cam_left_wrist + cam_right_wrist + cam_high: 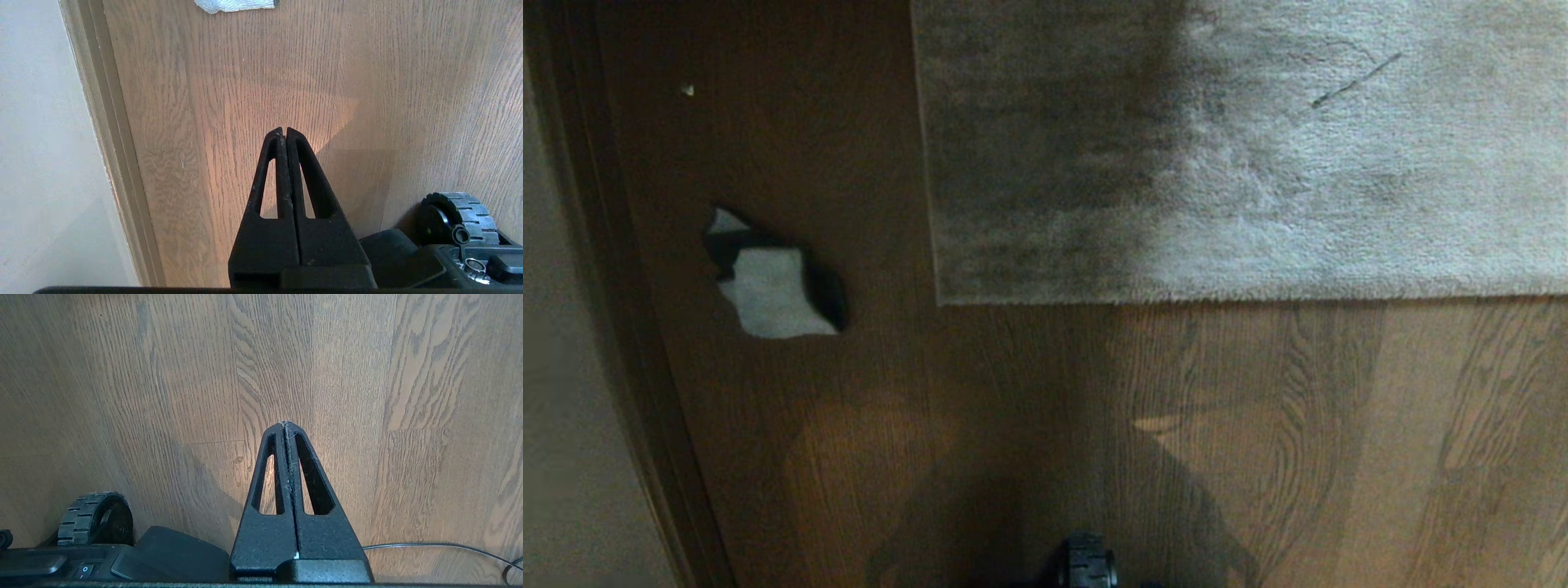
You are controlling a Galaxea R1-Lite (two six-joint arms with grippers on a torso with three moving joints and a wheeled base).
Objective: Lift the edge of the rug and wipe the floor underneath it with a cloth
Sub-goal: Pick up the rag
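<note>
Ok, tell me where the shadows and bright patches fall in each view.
Head view: a dark shadow covers the left part of the rug and the floor below it. Left wrist view: a bright patch ahead of the shut left gripper. Right wrist view: floor darker toward the left.

no readable text, label or number anywhere

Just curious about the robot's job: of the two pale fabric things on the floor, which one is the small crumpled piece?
The cloth, lying alone on the bare floor near the wall; the rug is large and flat.
</note>
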